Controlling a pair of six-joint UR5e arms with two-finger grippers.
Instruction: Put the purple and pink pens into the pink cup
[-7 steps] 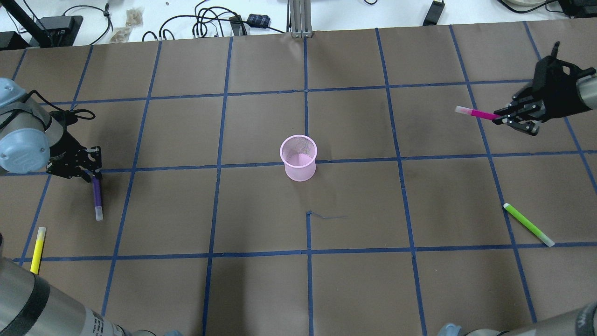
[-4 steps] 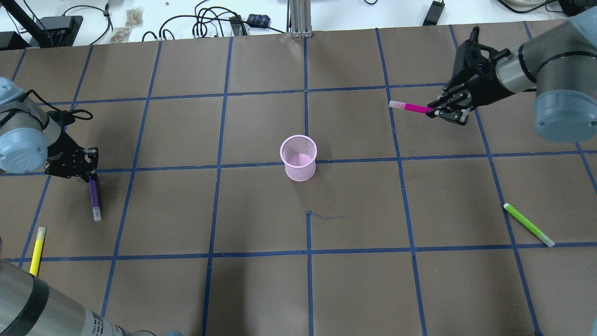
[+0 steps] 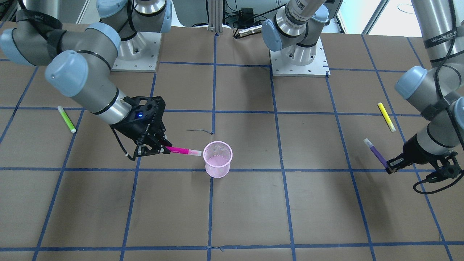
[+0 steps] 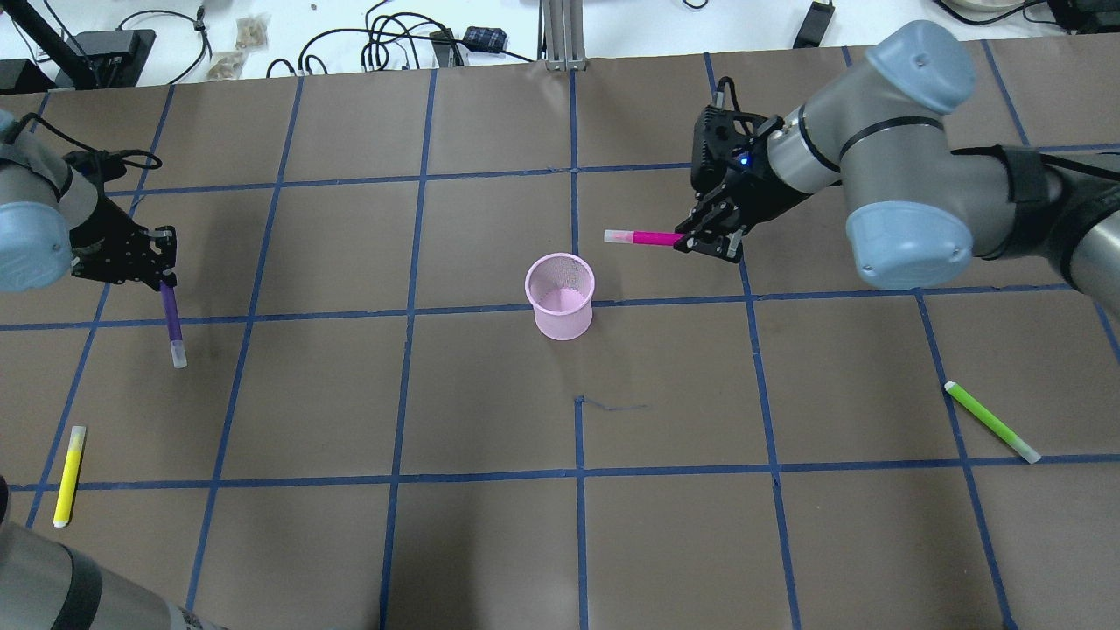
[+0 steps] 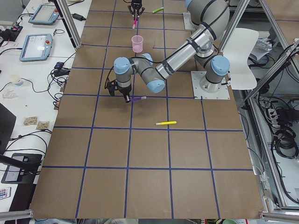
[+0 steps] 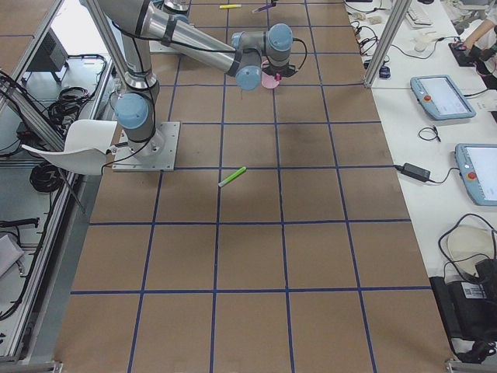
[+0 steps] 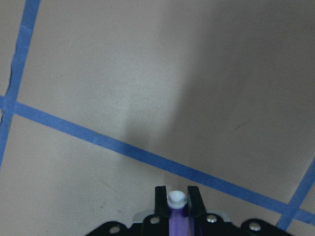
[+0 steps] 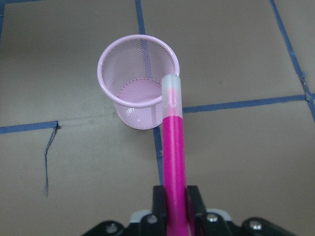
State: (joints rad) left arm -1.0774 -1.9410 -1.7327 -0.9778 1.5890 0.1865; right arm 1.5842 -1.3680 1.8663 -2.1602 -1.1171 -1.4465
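The pink mesh cup (image 4: 560, 295) stands upright at the table's middle; it also shows in the front view (image 3: 217, 159) and the right wrist view (image 8: 138, 87). My right gripper (image 4: 691, 241) is shut on the pink pen (image 4: 643, 237), held level above the table with its clear cap toward the cup, just right of the rim. The pink pen shows in the right wrist view (image 8: 173, 142) with its cap over the cup's near rim. My left gripper (image 4: 164, 282) is shut on the purple pen (image 4: 172, 322), lifted at the far left. The purple pen also shows in the front view (image 3: 377, 154).
A yellow pen (image 4: 68, 475) lies at the near left and a green pen (image 4: 991, 421) at the near right. Cables and small gear lie beyond the table's far edge. Blue tape lines grid the brown table (image 4: 490, 525).
My right gripper has carried the pink pen leftward from the far right to beside the cup. My left gripper has raised the purple pen and moved it a little toward the far side.
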